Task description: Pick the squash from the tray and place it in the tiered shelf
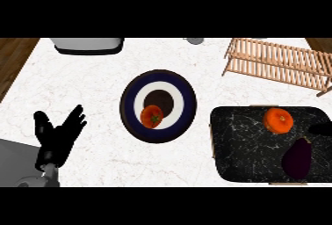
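On the black marbled tray, far side: find the round orange squash. Come down with the right hand at the tray's edge, state impossible to tell, and curl round it. Leave the open, spread left hand resting; lift straight before crossing to the slatted wooden tiered shelf.

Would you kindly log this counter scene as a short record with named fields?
tray: black tray at right, holding two items
squash: orange squash in the tray's upper part
eggplant: purple eggplant below the squash, in the tray
plate: dark-rimmed plate at centre, carrying an orange fruit
shelf: wooden shelf at upper right, nothing seen on it
left hand: left hand at lower left, open, resting, fingers up
right hand: not clearly in view
task state: squash not yet picked
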You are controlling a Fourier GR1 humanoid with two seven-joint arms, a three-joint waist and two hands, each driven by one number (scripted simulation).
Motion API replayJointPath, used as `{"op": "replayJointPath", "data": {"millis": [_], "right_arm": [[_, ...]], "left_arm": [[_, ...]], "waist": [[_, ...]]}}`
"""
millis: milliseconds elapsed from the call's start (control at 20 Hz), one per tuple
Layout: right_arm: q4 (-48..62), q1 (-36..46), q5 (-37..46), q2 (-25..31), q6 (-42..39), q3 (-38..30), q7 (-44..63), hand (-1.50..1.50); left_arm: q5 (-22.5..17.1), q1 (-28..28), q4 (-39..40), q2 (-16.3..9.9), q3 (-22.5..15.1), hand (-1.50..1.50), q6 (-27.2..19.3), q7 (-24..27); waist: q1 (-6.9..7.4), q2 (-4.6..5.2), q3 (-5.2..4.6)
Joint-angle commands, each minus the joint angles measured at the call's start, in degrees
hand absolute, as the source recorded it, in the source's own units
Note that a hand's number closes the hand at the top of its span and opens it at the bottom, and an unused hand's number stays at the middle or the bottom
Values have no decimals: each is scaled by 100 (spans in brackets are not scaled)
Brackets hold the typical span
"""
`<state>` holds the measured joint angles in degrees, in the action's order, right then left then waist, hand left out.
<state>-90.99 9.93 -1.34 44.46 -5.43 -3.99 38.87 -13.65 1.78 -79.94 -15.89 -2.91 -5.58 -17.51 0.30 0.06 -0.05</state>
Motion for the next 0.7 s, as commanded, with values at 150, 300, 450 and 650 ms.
{"op": "replayJointPath", "data": {"millis": [150,300,450,650], "right_arm": [[73,157,558,-354,-373,344,545,-150],[171,386,898,-612,-459,482,751,-150],[446,549,1083,-631,-670,419,851,-150],[118,304,1655,-1032,-369,556,1149,-150]], "left_arm": [[94,-170,55,211,51,0,98,131],[241,-167,-23,218,88,0,68,96],[208,-25,416,176,280,0,307,396],[340,-268,415,278,308,0,308,609]], "waist": [[-16,-10,5],[-12,-10,5],[-10,-4,4],[-18,-8,4]]}}
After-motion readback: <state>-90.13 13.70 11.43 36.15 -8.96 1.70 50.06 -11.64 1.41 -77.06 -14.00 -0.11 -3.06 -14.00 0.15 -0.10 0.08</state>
